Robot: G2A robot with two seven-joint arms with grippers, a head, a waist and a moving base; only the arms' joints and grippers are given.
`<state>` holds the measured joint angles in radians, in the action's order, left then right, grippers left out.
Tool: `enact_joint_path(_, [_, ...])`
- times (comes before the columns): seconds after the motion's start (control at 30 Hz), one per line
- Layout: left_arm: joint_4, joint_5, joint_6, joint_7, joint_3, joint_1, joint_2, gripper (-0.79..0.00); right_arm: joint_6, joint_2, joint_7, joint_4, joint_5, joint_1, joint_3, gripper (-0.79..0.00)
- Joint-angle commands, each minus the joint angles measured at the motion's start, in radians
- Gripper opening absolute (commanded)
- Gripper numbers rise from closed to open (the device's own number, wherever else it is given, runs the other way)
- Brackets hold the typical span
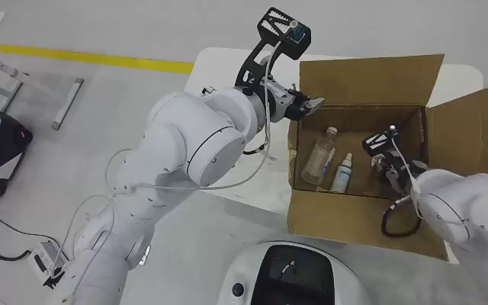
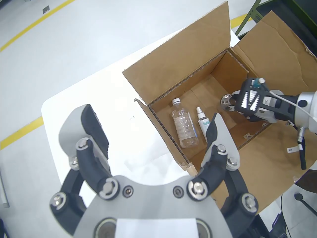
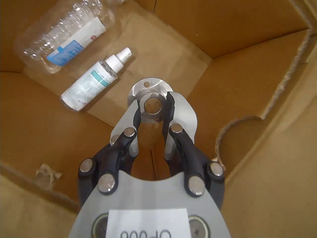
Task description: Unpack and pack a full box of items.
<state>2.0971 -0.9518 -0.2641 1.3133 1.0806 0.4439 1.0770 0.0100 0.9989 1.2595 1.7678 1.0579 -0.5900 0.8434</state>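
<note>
My right gripper (image 3: 153,105) sits inside the box (image 3: 247,50), its fingers pinching the raised hub of the metal flange (image 3: 158,86) from both sides; the flange's flat disc spreads just past the fingertips, its face turned toward the wrist; I cannot tell whether it rests on the box floor or hangs clear of it; the spray bottle (image 3: 91,82) lies near, beyond the fingertips and off to one side, with the clear bottle (image 3: 69,33) just beside it farther out, both flat, long axes roughly parallel; my left gripper (image 2: 151,115) hovers empty with fingers spread wide, outside the box over the table (image 2: 86,87), by the wall nearest the bottles; I judge the right the nearer arm for those two
</note>
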Motion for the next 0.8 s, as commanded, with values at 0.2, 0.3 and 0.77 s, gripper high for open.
enact_joint_path(0.2, [0.0,0.0,0.0,0.0,0.0,0.0,0.0,0.0,0.038,0.057,0.017,-0.141,-0.004,0.09,-0.102,-0.785])
enact_joint_path(0.3, [0.0,0.0,0.0,0.0,0.0,0.0,0.0,0.0,0.035,0.068,0.007,-0.167,-0.01,0.094,-0.111,-0.785])
enact_joint_path(0.77, [0.0,0.0,0.0,0.0,0.0,0.0,0.0,0.0,0.005,0.072,-0.018,-0.136,-0.021,0.062,-0.035,0.0])
